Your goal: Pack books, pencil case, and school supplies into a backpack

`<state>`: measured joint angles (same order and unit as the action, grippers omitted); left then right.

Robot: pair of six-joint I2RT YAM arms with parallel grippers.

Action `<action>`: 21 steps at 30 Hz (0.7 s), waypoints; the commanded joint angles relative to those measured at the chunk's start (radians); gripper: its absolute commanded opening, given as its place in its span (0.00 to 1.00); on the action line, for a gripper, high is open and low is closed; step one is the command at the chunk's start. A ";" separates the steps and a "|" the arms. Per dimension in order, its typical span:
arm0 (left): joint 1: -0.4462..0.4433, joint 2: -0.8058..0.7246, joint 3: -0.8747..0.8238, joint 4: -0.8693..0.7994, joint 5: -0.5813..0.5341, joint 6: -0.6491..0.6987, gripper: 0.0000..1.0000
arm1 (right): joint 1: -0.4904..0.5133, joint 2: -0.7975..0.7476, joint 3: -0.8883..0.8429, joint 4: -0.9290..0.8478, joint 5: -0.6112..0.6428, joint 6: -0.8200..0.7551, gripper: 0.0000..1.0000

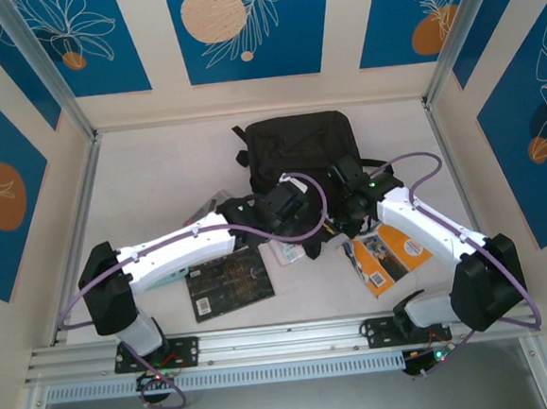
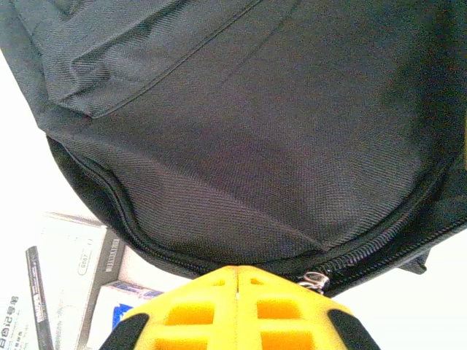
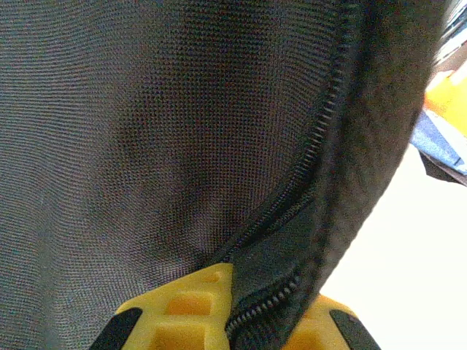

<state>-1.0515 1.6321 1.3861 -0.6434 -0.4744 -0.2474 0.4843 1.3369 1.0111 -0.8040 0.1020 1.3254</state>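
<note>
Pinching the zip edge of the backpack (image 3: 146,131), the right tool (image 3: 264,302) sits narrow, black fabric and zip teeth caught between its yellow fingers (image 3: 215,281). The left tool (image 2: 237,277) is fully closed, tips against the backpack's near seam, zip pull (image 2: 315,280) just right of them; whether it holds fabric I cannot tell. One black book (image 1: 227,282) lies on the table (image 1: 158,176) behind the left tool, toward the arm bases; an orange book (image 1: 388,255) lies behind the right tool.

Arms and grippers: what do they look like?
The left arm and right arm have white links, black joints and bases, a purple cable along each, green lights near the wrists. The left gripper and right gripper are black with yellow fingers, square cut-outs.
</note>
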 commanded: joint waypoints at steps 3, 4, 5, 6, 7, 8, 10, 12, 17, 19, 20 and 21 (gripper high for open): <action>0.038 -0.003 -0.027 -0.050 -0.112 0.018 0.00 | -0.007 -0.022 -0.030 -0.070 0.087 -0.039 0.00; 0.048 -0.005 -0.033 -0.050 -0.107 0.012 0.00 | -0.008 -0.026 -0.032 -0.070 0.088 -0.042 0.00; 0.057 -0.008 -0.037 -0.049 -0.104 0.009 0.00 | -0.008 -0.028 -0.034 -0.071 0.090 -0.046 0.00; 0.064 -0.009 -0.041 -0.049 -0.103 0.008 0.00 | -0.010 -0.028 -0.038 -0.071 0.091 -0.049 0.00; 0.069 -0.011 -0.043 -0.050 -0.103 0.008 0.00 | -0.010 -0.032 -0.041 -0.073 0.093 -0.049 0.00; 0.074 -0.013 -0.045 -0.049 -0.102 0.008 0.00 | -0.012 -0.035 -0.044 -0.073 0.096 -0.051 0.00; 0.077 -0.020 -0.045 -0.049 -0.102 0.010 0.00 | -0.013 -0.040 -0.050 -0.075 0.103 -0.055 0.00; 0.084 -0.025 -0.041 -0.055 -0.105 0.010 0.00 | -0.018 -0.046 -0.059 -0.076 0.108 -0.058 0.00; 0.105 -0.038 -0.046 -0.065 -0.095 0.007 0.00 | -0.036 -0.056 -0.077 -0.075 0.118 -0.073 0.00; 0.117 -0.047 -0.055 -0.068 -0.079 -0.006 0.00 | -0.043 -0.061 -0.081 -0.077 0.124 -0.080 0.00; 0.124 -0.053 -0.062 -0.067 -0.066 -0.012 0.00 | -0.049 -0.064 -0.084 -0.077 0.126 -0.084 0.00; 0.131 -0.059 -0.067 -0.067 -0.059 -0.016 0.00 | -0.054 -0.066 -0.086 -0.077 0.127 -0.088 0.00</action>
<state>-0.9802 1.6287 1.3457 -0.6189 -0.4538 -0.2546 0.4625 1.2938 0.9546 -0.7666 0.1059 1.2781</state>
